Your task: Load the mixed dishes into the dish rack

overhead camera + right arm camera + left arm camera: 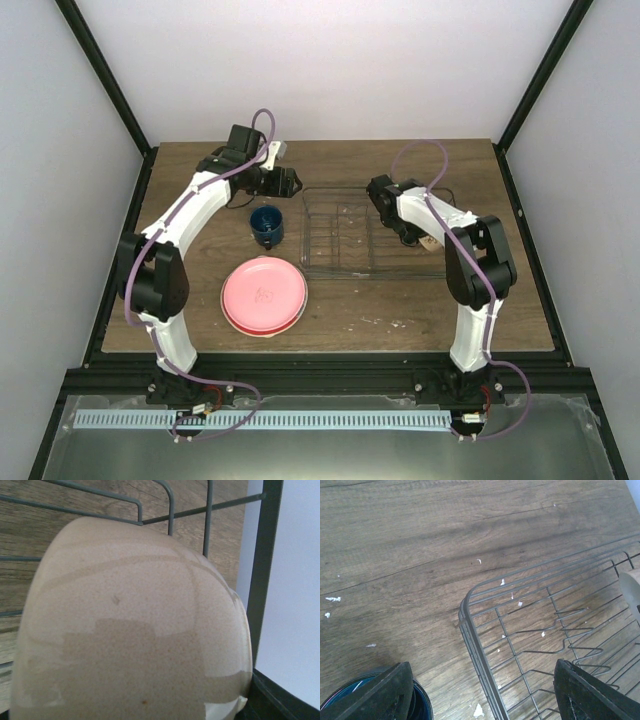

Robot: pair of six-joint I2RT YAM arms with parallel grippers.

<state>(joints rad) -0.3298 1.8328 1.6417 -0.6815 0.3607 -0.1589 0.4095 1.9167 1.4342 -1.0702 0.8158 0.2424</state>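
One of five is going in: the small cream bowl (135, 625) sits low inside the dish rack (340, 215), at its right end in the top view. Its domed side fills the right wrist view, rack wires just behind it. Right pincer (416, 238) is in the rack at the bowl, still gripping it. Left pincer (482, 680) is spread wide with nothing in it, hovering over the rack's upper-left corner. Dark blue mug (266, 224) is just below it in frame, on the table (400, 300). Pink plate (264, 293) tops a stack lower left of the rack; a reddish rim shows underneath, count unclear. Remaining, my read: confirm the bowl is seated, then mug, then plates into the dividers.
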